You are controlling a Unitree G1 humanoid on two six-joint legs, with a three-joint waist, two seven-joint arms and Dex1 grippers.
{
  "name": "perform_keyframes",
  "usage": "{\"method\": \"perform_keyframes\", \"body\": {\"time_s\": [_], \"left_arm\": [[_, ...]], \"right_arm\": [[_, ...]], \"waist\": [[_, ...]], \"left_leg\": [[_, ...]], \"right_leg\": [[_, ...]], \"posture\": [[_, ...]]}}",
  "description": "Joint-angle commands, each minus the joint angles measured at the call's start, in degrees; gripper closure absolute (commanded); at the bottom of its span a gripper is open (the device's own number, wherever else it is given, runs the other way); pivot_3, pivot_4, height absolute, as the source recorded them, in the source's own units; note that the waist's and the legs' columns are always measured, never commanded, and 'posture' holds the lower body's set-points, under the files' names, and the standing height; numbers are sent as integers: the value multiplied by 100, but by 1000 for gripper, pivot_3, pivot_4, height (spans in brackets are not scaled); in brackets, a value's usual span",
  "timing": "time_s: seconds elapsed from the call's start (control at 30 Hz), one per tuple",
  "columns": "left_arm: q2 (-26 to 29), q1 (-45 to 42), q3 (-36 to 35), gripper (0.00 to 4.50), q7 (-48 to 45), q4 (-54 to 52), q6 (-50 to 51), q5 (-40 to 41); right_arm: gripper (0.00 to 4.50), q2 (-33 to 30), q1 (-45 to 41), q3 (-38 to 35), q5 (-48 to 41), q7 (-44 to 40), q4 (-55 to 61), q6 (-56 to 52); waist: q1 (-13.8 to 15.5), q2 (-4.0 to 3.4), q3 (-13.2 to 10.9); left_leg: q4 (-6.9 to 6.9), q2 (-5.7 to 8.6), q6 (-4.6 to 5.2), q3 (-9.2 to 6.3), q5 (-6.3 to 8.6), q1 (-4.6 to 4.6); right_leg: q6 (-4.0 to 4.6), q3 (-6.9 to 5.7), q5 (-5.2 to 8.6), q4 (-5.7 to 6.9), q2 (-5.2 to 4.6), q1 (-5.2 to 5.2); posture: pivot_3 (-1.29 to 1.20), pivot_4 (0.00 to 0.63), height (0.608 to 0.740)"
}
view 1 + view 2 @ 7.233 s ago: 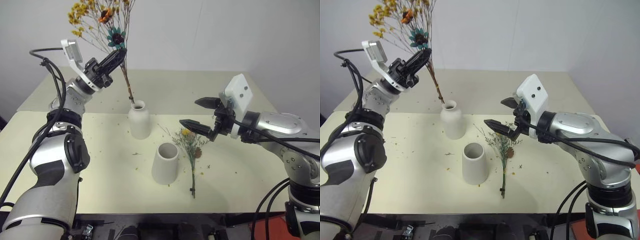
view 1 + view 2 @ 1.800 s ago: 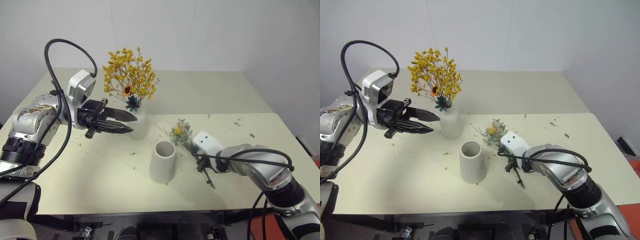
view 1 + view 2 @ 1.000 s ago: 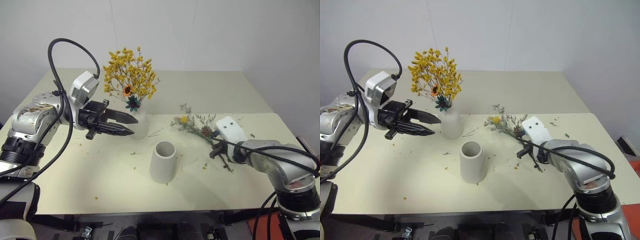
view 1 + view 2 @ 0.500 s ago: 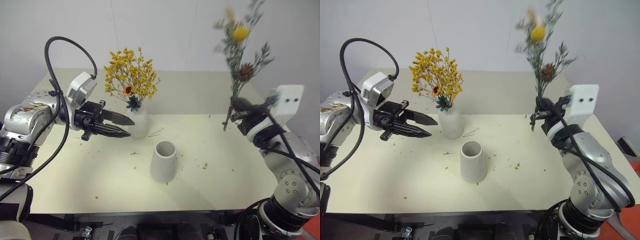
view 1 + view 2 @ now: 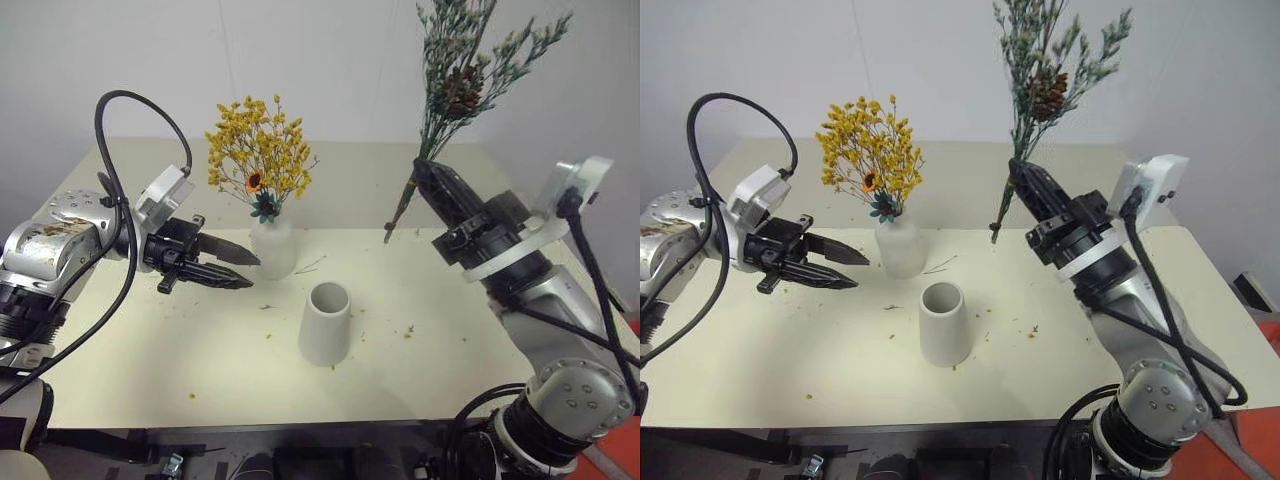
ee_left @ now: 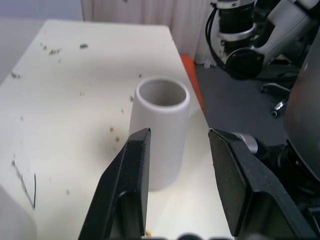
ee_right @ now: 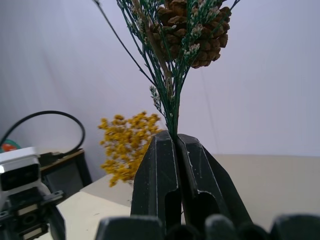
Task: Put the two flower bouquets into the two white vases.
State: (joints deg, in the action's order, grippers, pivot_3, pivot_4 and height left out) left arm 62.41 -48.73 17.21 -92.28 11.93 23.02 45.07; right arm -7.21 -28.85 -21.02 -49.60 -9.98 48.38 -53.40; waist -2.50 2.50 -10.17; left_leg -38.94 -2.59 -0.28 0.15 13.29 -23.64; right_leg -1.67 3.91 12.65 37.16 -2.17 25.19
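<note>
Yellow bouquet (image 5: 259, 163) is sitting in the bottle vase (image 5: 274, 247); right gripper (image 5: 425, 176) is clenching the grey-green sprigs (image 5: 462, 72) aloft, needing lowering stem-first into the cone vase (image 5: 326, 323) at its 7 o'clock, while left gripper (image 5: 238, 270) is hanging released.

Green sprig bunch (image 5: 455, 75) top cut off by frame edge, yellow ball flower perhaps out of view

Robotics lab or test room, bare white walls (image 5: 330, 60), plain cream tables (image 5: 150, 360) pushed together, another robot arm (image 6: 250, 35) and office chair base (image 6: 277, 105) on grey floor (image 6: 235, 100) beyond.
</note>
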Motion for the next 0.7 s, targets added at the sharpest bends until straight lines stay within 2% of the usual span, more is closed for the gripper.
{"method": "perform_keyframes", "body": {"time_s": [0.03, 0.43, 0.7], "left_arm": [[164, 17, 62, 2508, -22, -43, -295, -179], [-45, -203, 425, 2508, -22, 387, -524, -204], [-59, -310, 697, 2508, -22, 553, -701, -140]], "right_arm": [[4432, -111, 154, 363, 71, -106, 239, 596], [4432, -61, 917, 1114, -203, 114, 350, 1490], [4432, -232, 1410, 1600, -33, -298, 136, 1967]], "waist": [[4, 0, 0], [8, 0, 0], [8, 0, 0]], "left_leg": [[0, 0, 0, 0, 0, 0], [-1, -1, 0, 0, 0, 4], [-1, 0, 1, 0, -1, 6]], "right_leg": [[0, 0, 0, 0, 0, 0], [0, -1, 1, 1, 1, -2], [-2, 0, 2, 0, 1, -5]], "posture": [[0, 150, 740], [0, 150, 740], [0, 150, 740]]}}
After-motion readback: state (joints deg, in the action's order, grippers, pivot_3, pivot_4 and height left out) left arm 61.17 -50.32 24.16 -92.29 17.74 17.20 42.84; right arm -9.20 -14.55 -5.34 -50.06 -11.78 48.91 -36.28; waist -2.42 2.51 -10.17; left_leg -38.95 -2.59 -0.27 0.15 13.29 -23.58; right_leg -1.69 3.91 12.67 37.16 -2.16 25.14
